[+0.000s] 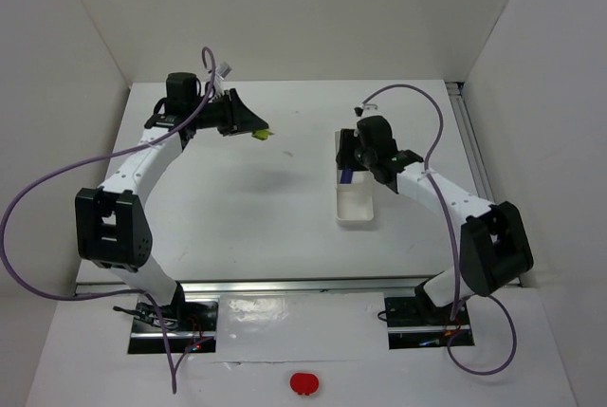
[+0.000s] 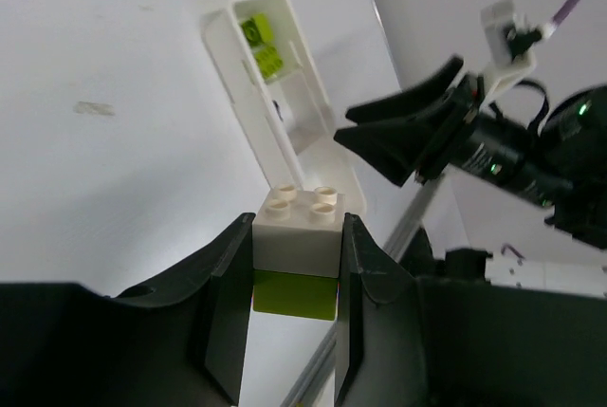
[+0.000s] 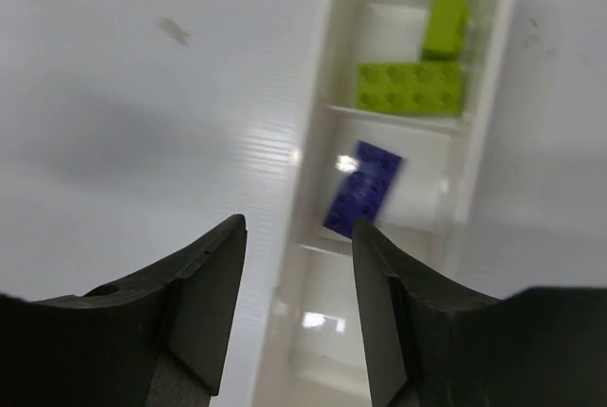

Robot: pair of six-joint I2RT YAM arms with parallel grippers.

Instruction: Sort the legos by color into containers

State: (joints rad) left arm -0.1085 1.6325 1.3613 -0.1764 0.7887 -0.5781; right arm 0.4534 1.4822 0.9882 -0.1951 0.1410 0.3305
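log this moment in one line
left gripper shut on white-green brick | right gripper open over tray | purple brick in middle bin | green bricks in end bin

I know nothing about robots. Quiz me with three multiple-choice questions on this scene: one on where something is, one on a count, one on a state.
1. Where does the purple brick lie?
A) on the table
B) in the middle compartment of the tray
C) under the tray

2. How many green bricks lie in the tray?
A) none
B) two
C) five

3. What is the left gripper doing?
A) gripping a white-and-green brick
B) standing open and empty
C) holding the tray

Answers:
1 B, it lies between the two dividers.
2 B, a long one and a short one share one compartment.
3 A, its fingers press the brick's two sides.
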